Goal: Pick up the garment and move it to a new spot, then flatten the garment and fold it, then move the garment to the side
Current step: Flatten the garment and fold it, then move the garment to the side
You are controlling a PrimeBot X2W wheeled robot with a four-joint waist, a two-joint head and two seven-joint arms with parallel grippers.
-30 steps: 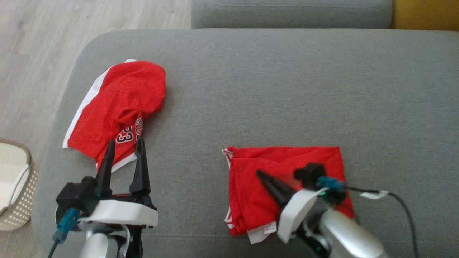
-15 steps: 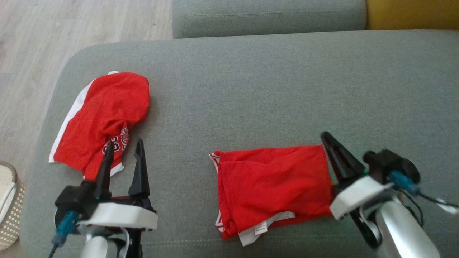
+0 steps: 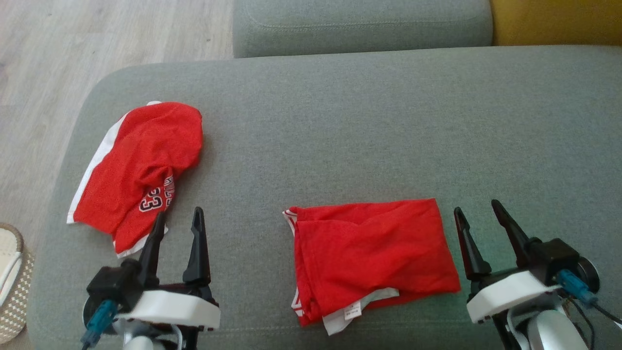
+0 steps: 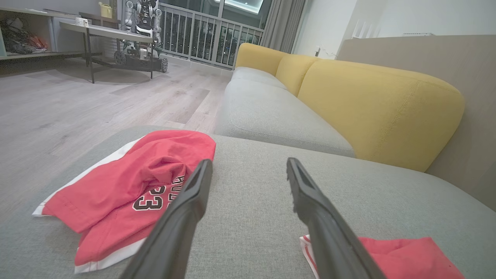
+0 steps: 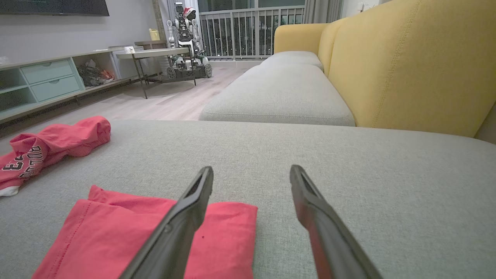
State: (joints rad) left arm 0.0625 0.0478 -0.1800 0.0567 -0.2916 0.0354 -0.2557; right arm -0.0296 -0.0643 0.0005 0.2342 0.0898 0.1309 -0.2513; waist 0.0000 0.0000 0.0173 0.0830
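Observation:
A red garment lies folded into a rough rectangle on the grey sofa seat, white label at its near edge. My right gripper stands open just right of it, fingers apart and holding nothing. In the right wrist view the right gripper hovers over bare cushion with the folded garment at its lower left. A second red garment, a crumpled jersey with white trim and "23", lies at the seat's left end. My left gripper is open just near of the jersey, apart from it.
A woven basket stands on the wooden floor beside the seat's left end. Another grey cushion and the yellow backrest lie beyond. A low table and another robot stand far across the room.
My right gripper, shut over the folded garment a second ago, has swung off to its right side, opened and drawn back. The garment stays flat. The left gripper stays open.

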